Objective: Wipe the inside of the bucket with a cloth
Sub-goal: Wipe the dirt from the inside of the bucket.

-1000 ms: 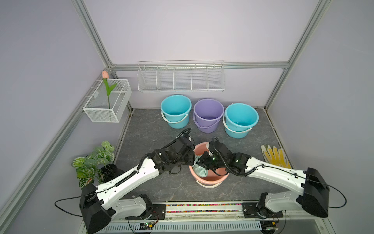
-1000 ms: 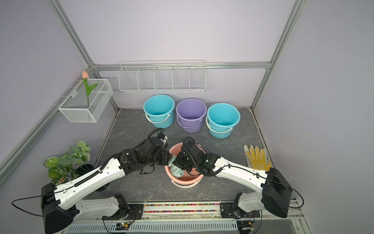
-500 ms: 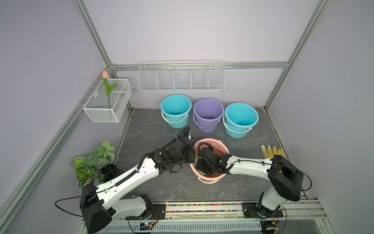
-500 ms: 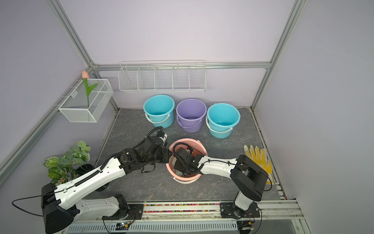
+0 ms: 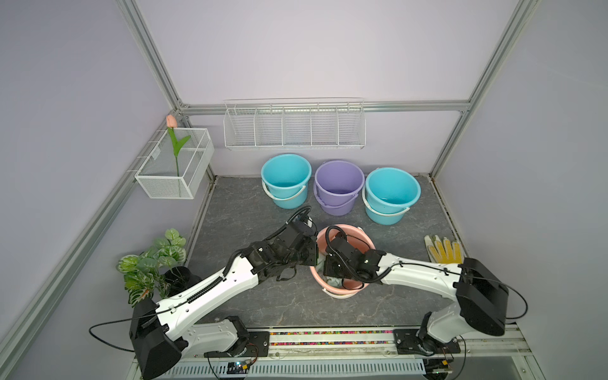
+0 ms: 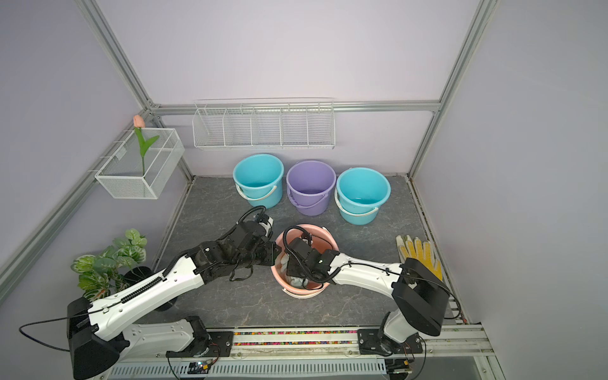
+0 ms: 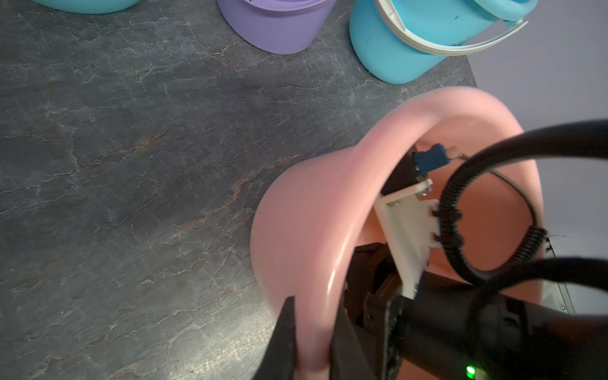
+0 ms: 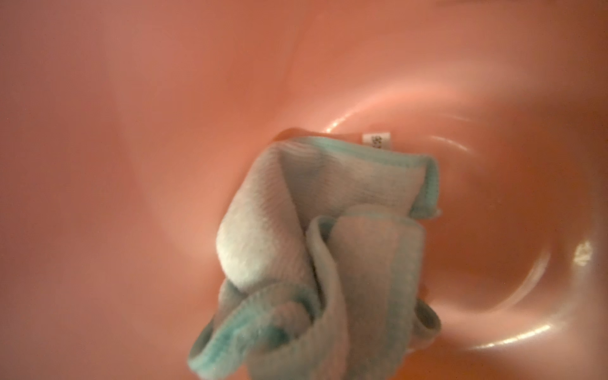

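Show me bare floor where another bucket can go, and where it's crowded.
Bare: the slab between left turquoise bucket and plant; between pink bucket and glove; before the rail. Crowded: back bucket row, and the pink bucket.

The cloth (image 8: 279, 214) sits down inside the near bucket (image 5: 357, 237), mid-table. Behind it, three buckets (image 5: 339, 179) in a row along the back wall, wire rack (image 5: 294, 131) above them. Work glove (image 5: 442, 251) lies off right; potted plant (image 5: 154, 263) left.

Two white-shelled arms (image 5: 237, 283) with black joints (image 5: 263, 255), ribbed black cable loops (image 7: 449, 214), black shoulder housings (image 5: 480, 296).
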You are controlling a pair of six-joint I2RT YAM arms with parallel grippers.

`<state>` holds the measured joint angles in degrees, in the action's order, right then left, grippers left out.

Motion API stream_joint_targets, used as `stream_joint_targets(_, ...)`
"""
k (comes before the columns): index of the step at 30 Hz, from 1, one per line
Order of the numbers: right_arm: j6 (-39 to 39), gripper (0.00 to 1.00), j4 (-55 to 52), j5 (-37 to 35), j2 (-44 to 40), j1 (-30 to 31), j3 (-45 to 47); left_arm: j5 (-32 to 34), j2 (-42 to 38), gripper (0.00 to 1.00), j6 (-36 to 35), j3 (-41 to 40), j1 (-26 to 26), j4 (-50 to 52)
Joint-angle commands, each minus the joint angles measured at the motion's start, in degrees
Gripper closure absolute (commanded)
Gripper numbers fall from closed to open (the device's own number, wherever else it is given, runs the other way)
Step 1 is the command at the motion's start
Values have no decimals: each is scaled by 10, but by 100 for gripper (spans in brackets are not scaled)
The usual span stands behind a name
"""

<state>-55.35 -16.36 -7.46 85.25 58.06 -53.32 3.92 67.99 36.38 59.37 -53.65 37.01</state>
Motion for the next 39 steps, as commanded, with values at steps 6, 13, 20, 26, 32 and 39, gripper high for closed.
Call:
stream_joint_targets(6, 267, 93, -9, 15, -81, -2, -50, -35, -8, 100, -12, 12, -8, 16)
stream_joint_targets(13, 461, 92, -1, 35, -95, -6, -103, -40, -10, 100, -9, 10, -8, 16)
stream_joint_targets(20, 549, 93, -88, -81, -96, -26, -165, -37, -19, 100, -10, 8, -8, 23)
stream_joint_targets(26, 600, 93, -210, -168, -111, -45, -188, -33, -27, 100, -5, 5, -8, 26)
stream_joint_targets(32, 619, 93, -336, -190, -137, -52, -198, -27, -27, 100, 0, 5, -8, 27)
stream_joint_targets(39, 602, 93, -477, -38, -149, -53, -205, -24, -27, 100, 4, 4, -8, 27)
